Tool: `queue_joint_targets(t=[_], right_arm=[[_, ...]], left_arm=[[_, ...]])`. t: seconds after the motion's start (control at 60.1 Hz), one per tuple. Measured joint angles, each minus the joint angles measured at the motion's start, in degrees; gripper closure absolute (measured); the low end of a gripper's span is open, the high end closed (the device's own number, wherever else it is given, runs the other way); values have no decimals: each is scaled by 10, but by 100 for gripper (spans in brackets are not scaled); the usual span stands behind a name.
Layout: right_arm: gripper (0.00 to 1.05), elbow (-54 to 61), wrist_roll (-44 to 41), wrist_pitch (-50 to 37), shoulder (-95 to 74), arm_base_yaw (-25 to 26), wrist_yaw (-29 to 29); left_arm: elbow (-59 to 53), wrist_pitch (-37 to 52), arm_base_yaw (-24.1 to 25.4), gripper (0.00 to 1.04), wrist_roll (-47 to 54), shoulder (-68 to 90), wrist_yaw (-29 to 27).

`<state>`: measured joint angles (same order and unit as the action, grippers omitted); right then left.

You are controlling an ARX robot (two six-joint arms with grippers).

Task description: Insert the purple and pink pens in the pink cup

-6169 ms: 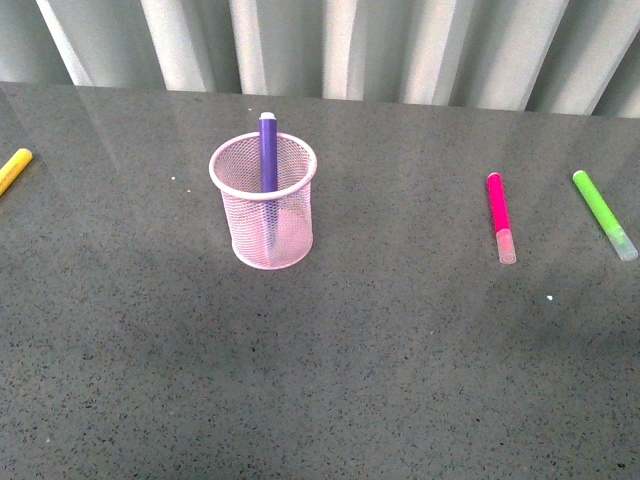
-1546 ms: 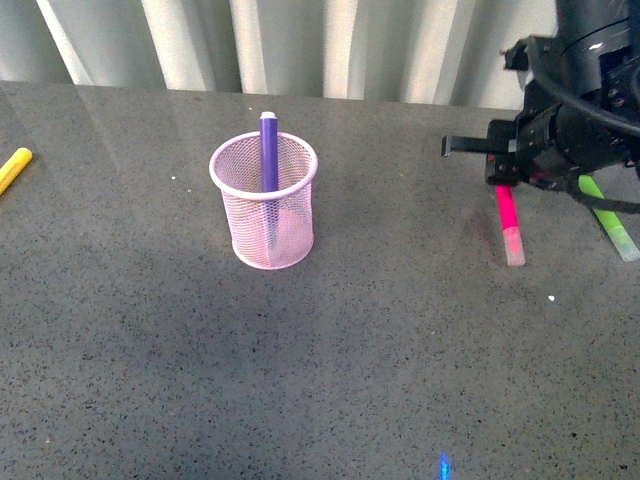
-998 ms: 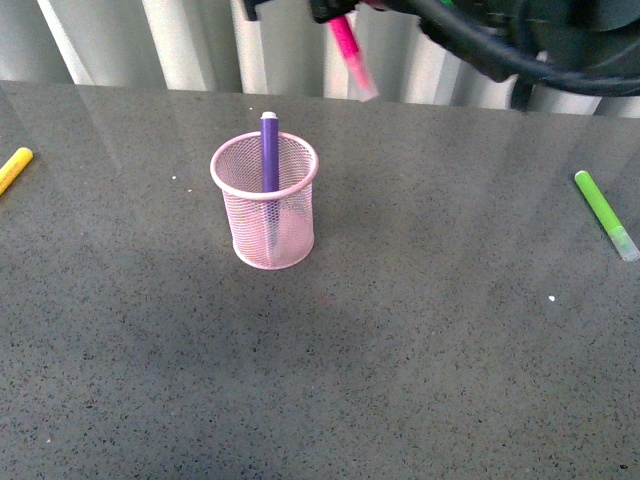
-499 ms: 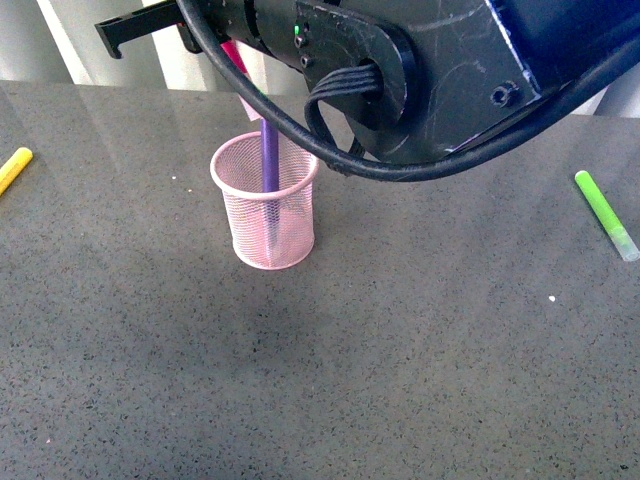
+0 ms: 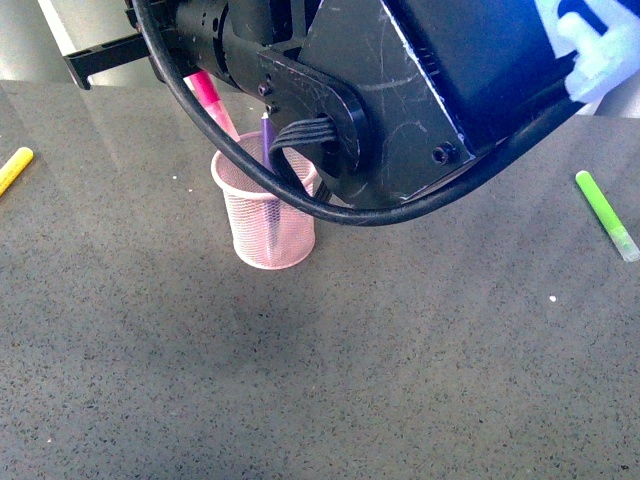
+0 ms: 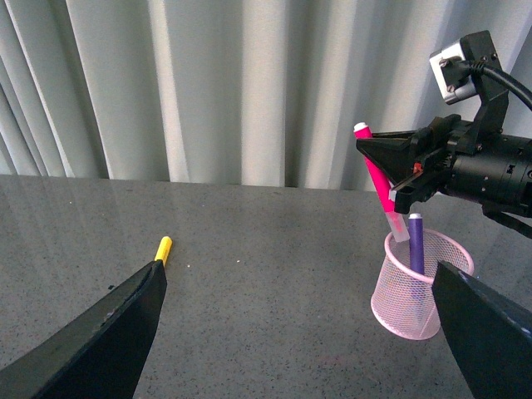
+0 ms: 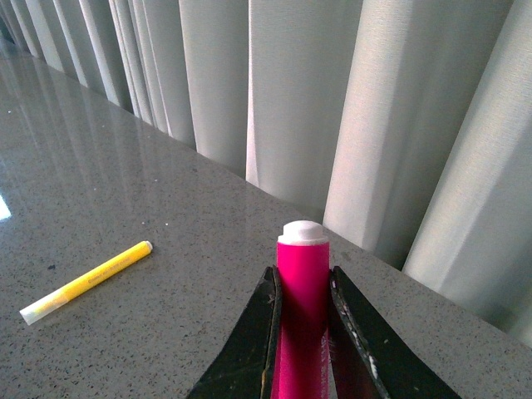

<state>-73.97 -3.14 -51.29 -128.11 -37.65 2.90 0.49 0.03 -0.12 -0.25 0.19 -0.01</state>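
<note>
The right gripper (image 6: 384,162) pinches a hot-pink marker pen (image 6: 381,187) near its upper end. The pen hangs tilted, its clear cap down at the rim of the pale pink wire-mesh cup (image 6: 416,299); I can't tell if the tip is inside. A dark purple marker pen (image 6: 415,245) stands in that cup. The left gripper (image 6: 297,274) has its jaws spread wide over the grey speckled table (image 6: 249,233). A yellow marker (image 6: 163,248) lies well off to the left.

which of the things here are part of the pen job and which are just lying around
Part of the job:
pink pen, held in the right gripper
purple pen, standing in the cup
pink cup

Lying about:
yellow marker
green marker
</note>
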Motion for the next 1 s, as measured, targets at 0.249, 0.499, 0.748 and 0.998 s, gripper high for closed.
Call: queue_joint_targets(t=[0.249,0.499,0.748,0.998], right_arm=[[93,15,6,-4,-1,0,-3],[93,27,6,-8,-1,3,-10],[72,45,17,-3,-1,12,-13],[31,55,21,-3,8,19,-21]], left_arm=[[0,0,0,7,0,0,0],[0,0,0,7,0,0,0],[0,0,0,7,0,0,0],[0,0,0,7,0,0,0]])
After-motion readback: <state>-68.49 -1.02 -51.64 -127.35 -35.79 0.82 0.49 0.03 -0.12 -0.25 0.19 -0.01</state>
